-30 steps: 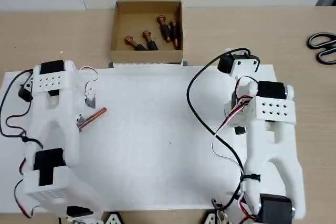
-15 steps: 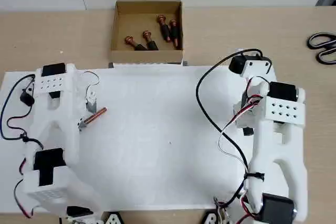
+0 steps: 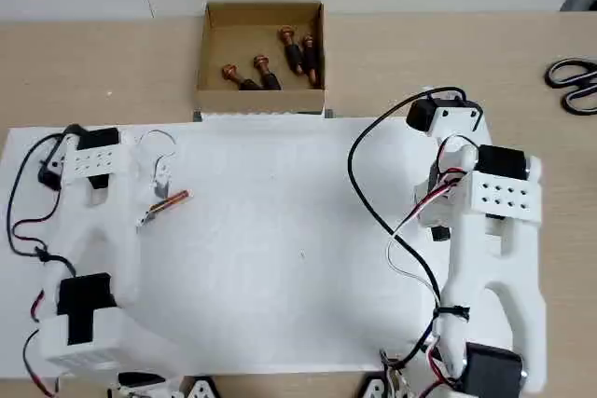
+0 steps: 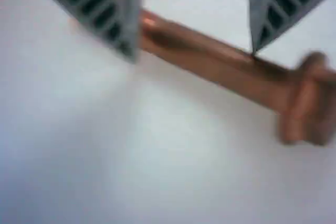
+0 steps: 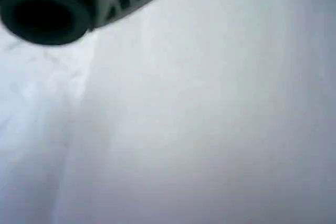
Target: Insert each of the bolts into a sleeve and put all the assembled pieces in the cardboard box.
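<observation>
**Step in hand:** pairing the loose bolt [image 3: 172, 202] with a sleeve [image 5: 44, 17]. The left gripper [image 4: 191, 51], fingers released, straddles the bolt, which appears to lie on the white sheet [image 3: 280, 230]. The sleeve sits at the right gripper [image 3: 435, 221]; its grip cannot be told. Four assembled pieces [image 3: 266, 72] lie in the cardboard box [image 3: 201, 53].

**Next:** clench on the shank and align it with the sleeve's bore.

No writing is legible.
</observation>
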